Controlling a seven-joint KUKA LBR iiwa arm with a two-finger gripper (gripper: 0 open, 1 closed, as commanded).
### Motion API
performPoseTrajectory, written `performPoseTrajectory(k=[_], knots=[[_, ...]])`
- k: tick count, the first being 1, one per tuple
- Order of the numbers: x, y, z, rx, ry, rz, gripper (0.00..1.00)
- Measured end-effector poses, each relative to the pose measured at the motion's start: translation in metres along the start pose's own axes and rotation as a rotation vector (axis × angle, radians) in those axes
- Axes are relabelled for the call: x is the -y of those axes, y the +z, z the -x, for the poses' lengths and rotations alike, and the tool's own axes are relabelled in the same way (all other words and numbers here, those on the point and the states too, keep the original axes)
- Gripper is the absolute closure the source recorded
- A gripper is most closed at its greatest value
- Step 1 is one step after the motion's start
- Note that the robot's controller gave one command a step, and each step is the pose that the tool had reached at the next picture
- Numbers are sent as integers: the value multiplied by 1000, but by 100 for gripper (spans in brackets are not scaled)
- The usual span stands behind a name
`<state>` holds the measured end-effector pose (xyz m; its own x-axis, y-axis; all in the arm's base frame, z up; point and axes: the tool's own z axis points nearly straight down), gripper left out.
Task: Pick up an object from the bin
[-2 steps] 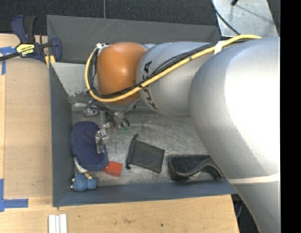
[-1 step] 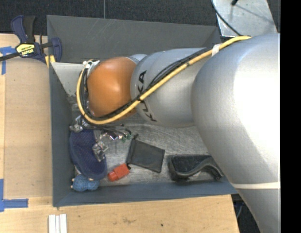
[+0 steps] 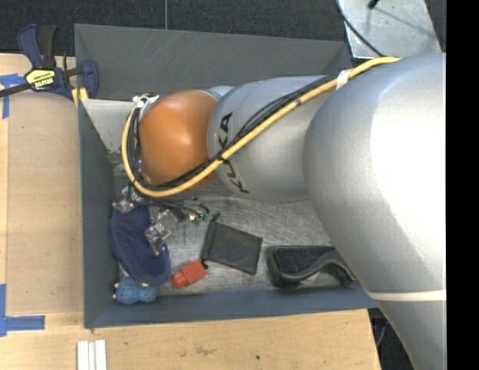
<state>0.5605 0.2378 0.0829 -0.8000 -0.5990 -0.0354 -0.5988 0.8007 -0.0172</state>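
Note:
My gripper [image 3: 156, 228] shows as metal parts under the orange wrist cover, at the bin's left side. It hangs right over the upper right edge of a dark blue cloth bundle [image 3: 131, 247] that lies against the left wall. A light blue soft piece [image 3: 134, 291] sits at the bundle's lower end in the front left corner. Just right of that lies a small red-orange object [image 3: 189, 274].
A flat black square pad [image 3: 233, 250] rests in the middle of the bin's front half. A black curved object [image 3: 307, 267] lies along the front wall at the right. The arm covers the back and right of the bin.

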Motion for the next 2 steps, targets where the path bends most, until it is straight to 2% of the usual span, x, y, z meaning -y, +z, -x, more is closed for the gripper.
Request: performPoseTrajectory(k=[1,2], knots=[[-33,-5,-45,20,-410,1,100],[-29,-7,-33,-11,-373,12,100]])
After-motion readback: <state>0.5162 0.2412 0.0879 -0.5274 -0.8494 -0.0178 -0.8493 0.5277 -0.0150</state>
